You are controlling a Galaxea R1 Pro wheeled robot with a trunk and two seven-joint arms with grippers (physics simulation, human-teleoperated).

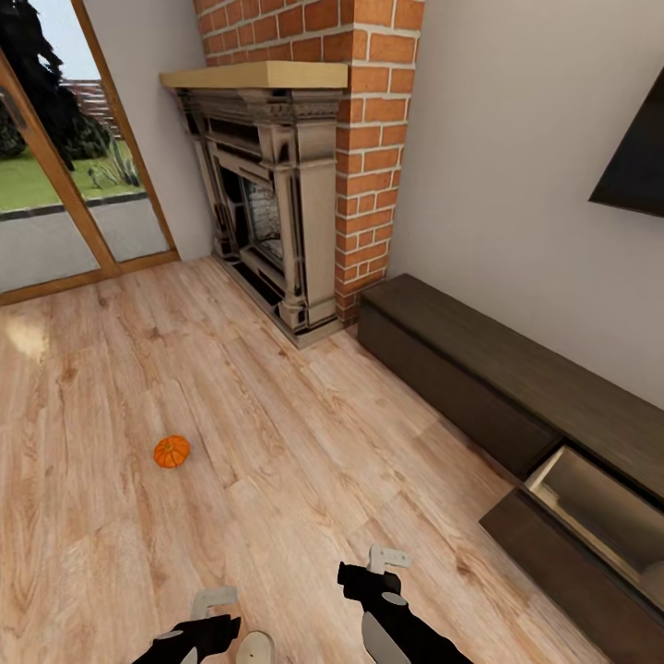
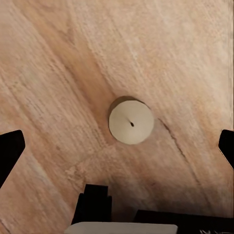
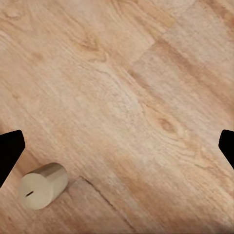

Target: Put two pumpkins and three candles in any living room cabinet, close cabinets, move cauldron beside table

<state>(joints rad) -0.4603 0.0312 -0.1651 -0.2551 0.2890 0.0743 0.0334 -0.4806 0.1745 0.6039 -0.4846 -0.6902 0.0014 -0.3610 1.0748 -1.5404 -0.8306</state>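
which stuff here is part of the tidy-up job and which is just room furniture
Job:
pumpkin on the floor
candle standing on the floor under the left gripper
cabinet, one drawer open

Just there:
fireplace
brick chimney
glass door
TV on the wall

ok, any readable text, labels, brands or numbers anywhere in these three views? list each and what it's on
None. No text, label, brand or number can be read in any view.
The pumpkin, the candle, the dark-brown cabinet with its open drawer, the brick fireplace and the wood floor all carry plain surfaces with no markings.
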